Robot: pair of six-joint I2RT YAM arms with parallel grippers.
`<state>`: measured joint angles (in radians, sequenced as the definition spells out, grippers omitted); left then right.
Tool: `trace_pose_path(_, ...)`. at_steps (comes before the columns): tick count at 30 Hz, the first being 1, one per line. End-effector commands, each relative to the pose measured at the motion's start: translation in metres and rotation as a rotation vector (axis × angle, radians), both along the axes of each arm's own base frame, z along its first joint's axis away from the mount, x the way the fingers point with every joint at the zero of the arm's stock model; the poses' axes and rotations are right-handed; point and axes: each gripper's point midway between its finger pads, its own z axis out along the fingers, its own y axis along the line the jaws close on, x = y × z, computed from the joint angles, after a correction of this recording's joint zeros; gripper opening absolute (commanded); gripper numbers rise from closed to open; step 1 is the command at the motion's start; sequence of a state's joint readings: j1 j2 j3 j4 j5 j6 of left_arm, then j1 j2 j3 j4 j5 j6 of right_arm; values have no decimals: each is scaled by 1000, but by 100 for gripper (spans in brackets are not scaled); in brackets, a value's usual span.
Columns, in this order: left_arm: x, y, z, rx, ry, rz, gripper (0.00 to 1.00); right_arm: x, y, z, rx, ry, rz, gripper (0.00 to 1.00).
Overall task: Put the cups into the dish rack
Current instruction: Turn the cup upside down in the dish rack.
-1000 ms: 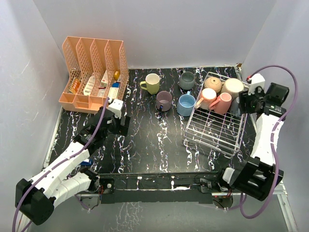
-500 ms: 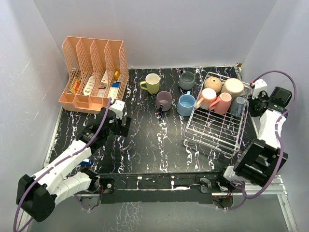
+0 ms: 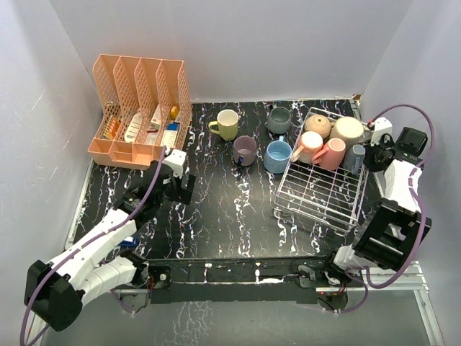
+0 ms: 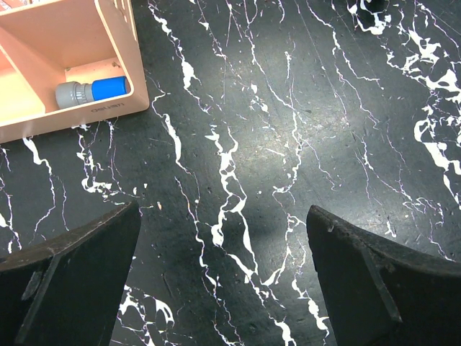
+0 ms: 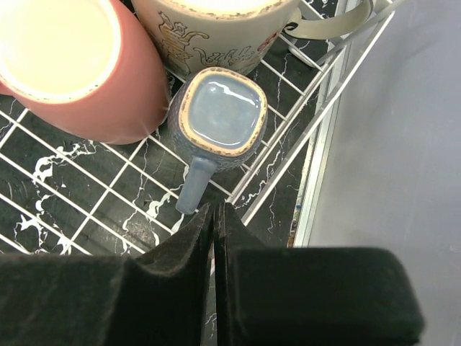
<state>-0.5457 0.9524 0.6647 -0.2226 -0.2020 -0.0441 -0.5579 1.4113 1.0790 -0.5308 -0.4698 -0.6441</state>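
My right gripper [image 5: 215, 210] is clenched on nothing, jaws together, near the handle of the blue-grey mug [image 5: 220, 119] at the rack's [image 3: 317, 198] far right corner. That wrist view crops the pink mug [image 5: 72, 68] and cream mug [image 5: 216, 29] beside it. My left gripper [image 4: 222, 216] is wide open, empty, over bare table [image 3: 230, 216]; organizer [image 4: 86, 119] corner cut off there. Five mugs in rack; four loose mugs [image 3: 245, 150] toward the table's far edge, left of it. Top black, white-veined; walls [image 3: 238, 43] plain grey.
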Motion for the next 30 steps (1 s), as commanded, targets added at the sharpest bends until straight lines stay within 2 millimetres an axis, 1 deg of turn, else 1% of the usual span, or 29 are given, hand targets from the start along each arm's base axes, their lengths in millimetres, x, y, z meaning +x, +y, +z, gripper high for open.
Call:
trace_pose_path(1, 1, 1, 1, 1, -9, -1, 97, 16, -13, 18, -47, -71, -32, 8)
trace_pose_path(5, 2, 1, 0, 3, -3, 0, 97, 18, -11, 18, -59, -72, -24, 8)
trace_pose_path(8, 1, 0, -1, 0, -2, 0, 97, 20, -8, 14, -54, -62, -22, 8)
trace_pose_path(20, 1, -1, -3, 1, 8, -5, 97, 20, -13, -3, -77, -24, -53, 8)
trace_pose_path(22, 2, -1, -2, 2, 5, -6, 97, 19, -11, -8, -68, -13, -47, 8)
trace_pose_path(27, 1, -1, -3, -1, 7, -7, 97, 20, 1, -18, -43, 10, -25, 8)
trace_pose_path(30, 1, -1, -3, 2, 8, -8, 97, 21, 9, -21, -34, 12, -13, 8)
